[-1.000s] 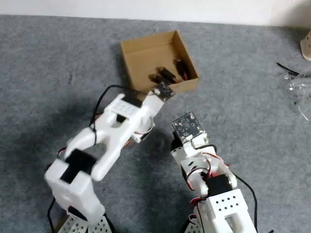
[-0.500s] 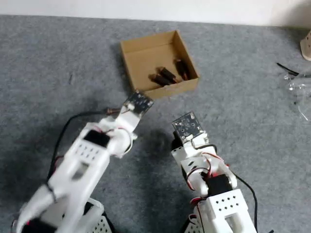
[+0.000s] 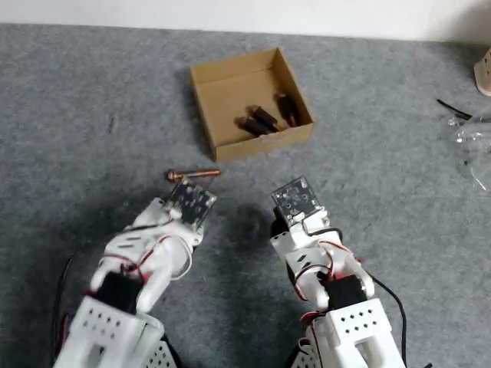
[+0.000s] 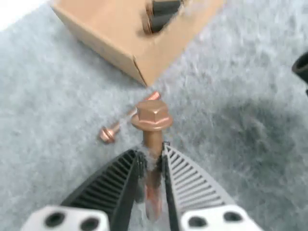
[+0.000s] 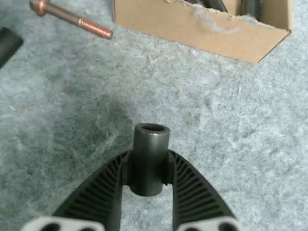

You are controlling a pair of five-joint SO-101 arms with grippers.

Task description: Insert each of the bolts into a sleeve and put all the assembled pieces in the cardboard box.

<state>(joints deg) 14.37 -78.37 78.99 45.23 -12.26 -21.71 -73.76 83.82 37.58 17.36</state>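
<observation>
The left gripper (image 4: 153,154) is clamping a bolt (image 4: 152,117) (head outward); the right gripper (image 5: 149,160) is pinching a sleeve (image 5: 151,138). A second bolt (image 3: 193,175) is lying beside the cardboard box (image 3: 265,142), on the side nearer the grippers.

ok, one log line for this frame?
left gripper: shut on bolt | right gripper: shut on sleeve | loose bolt: lying by box | dark pieces: inside box

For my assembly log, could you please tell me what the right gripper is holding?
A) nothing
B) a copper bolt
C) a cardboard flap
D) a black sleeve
D: the right gripper is shut on a black sleeve, its hollow end showing, while the left gripper has a copper bolt.
</observation>
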